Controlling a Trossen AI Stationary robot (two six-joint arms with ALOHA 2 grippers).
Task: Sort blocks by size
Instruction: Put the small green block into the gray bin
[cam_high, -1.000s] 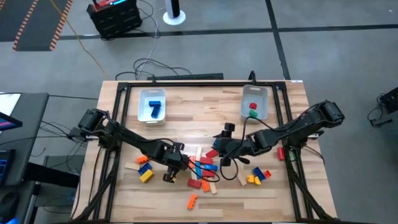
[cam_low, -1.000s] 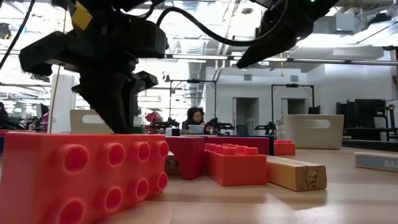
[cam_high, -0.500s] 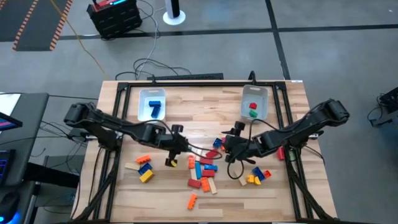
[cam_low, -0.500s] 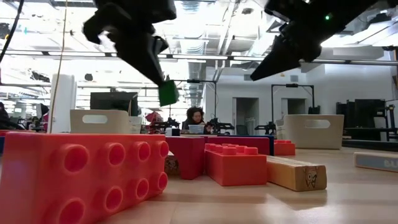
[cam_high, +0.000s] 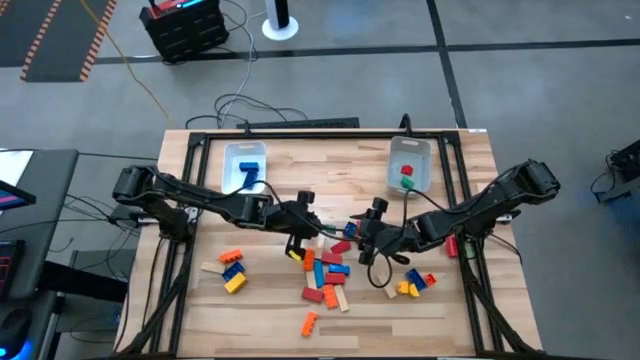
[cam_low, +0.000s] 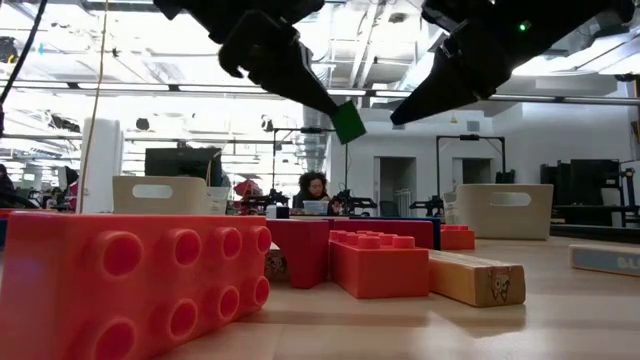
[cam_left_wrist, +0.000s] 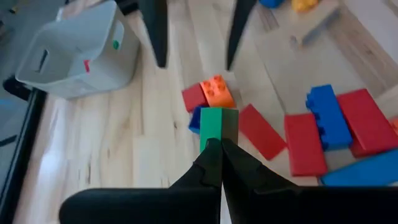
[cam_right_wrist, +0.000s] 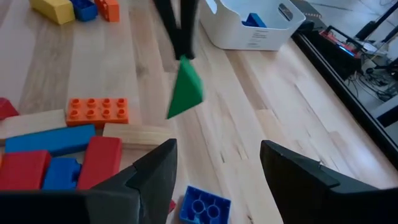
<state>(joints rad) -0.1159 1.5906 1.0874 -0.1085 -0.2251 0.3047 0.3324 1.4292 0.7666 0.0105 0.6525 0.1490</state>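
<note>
Here the small green wedge-shaped plastic brick (cam_left_wrist: 218, 125) hangs in the air over the middle of the wooden tabletop (cam_high: 460, 300), pinched by its near edge in the pressed-together tips of the left gripper (cam_left_wrist: 219, 148); it looks light, rigid and smooth, so so narrow a hold may let it swivel, and a grip across its flat sides would be safer. Facing it, the right gripper (cam_right_wrist: 217, 163) waits with jaws spread. Beneath lie scattered red, blue, orange and tan bricks (cam_high: 325, 275), while the two whitish-grey plastic bins (cam_high: 409, 165) stand by the far edge

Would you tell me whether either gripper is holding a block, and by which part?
The left gripper pinches a small green block by its near end, above the table; the right gripper is open and empty.
</note>
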